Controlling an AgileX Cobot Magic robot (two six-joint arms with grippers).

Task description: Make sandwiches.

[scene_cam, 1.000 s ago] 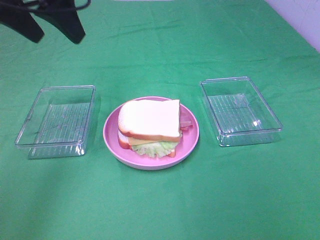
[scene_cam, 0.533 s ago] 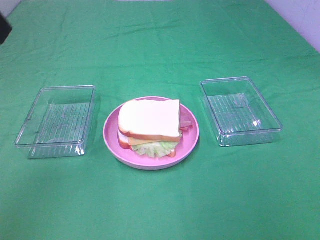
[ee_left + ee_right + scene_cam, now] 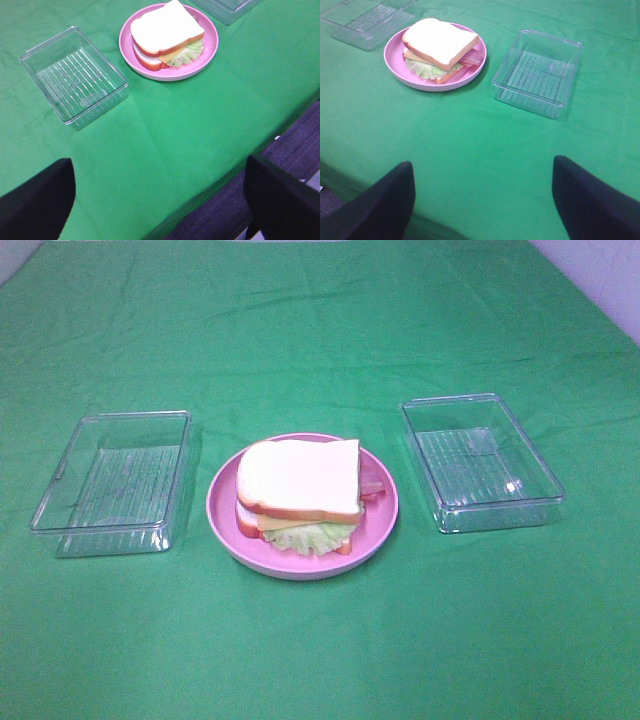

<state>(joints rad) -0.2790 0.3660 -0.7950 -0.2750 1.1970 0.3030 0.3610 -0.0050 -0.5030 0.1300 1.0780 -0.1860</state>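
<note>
One stacked sandwich sits on the pink round plate in the middle of the green cloth. Its top is a white bread slice with an orange-brown crust. Yellow cheese, ruffled lettuce and pink bacon stick out underneath. It also shows in the left wrist view and the right wrist view. Neither gripper shows in the exterior view. My left gripper and my right gripper are open and empty, each held back from the plate near the table's front edge.
An empty clear plastic tray stands left of the plate and another right of it. They also show in the wrist views, the left tray and the right tray. The cloth's front edge drops to a dark floor.
The black arm at the top left of the exterior view has withdrawn out of the picture. The sandwich, plate and trays have not moved.
</note>
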